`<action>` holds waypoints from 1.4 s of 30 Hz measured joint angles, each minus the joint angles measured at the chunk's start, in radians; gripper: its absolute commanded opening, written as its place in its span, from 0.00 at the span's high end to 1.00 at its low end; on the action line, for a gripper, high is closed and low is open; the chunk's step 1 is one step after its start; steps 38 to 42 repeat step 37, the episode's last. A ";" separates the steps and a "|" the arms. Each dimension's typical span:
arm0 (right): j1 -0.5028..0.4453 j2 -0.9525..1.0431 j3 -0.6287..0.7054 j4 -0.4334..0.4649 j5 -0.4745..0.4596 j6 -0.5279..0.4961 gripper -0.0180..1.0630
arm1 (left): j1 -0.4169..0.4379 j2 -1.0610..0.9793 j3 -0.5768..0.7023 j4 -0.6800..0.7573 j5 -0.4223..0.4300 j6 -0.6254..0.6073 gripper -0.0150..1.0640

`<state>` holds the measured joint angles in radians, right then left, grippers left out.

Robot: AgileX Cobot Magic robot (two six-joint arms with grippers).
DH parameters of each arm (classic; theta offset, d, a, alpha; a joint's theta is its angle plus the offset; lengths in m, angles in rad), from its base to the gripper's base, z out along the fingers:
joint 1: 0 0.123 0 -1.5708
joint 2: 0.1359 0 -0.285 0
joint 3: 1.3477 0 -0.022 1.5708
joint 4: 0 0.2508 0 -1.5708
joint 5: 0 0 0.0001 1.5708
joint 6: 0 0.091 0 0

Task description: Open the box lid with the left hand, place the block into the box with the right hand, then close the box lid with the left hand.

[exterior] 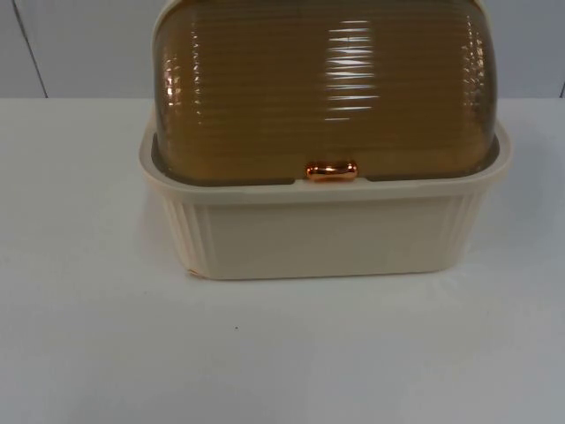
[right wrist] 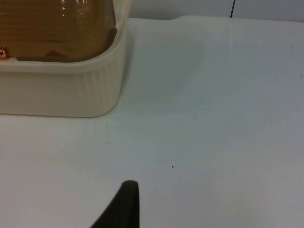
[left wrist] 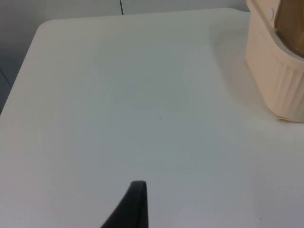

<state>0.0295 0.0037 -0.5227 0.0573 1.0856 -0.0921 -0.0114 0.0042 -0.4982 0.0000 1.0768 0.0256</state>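
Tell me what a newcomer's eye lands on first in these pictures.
First, the cream box standing in the middle of the white table, its ribbed amber lid shut down over it. Next, the small copper handle at the lid's front edge, bright against the cream rim. In each wrist view a black fingertip, left and right, hangs above bare table beside the box.
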 measured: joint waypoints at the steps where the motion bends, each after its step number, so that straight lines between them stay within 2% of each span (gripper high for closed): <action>1: 0.000 0.000 0.000 0.000 0.000 0.000 0.06 | 0.000 0.000 0.000 0.000 0.000 0.000 0.02; 42: 0.000 0.000 0.000 0.000 0.000 0.000 0.06 | -0.005 0.000 0.000 0.000 0.000 0.000 0.02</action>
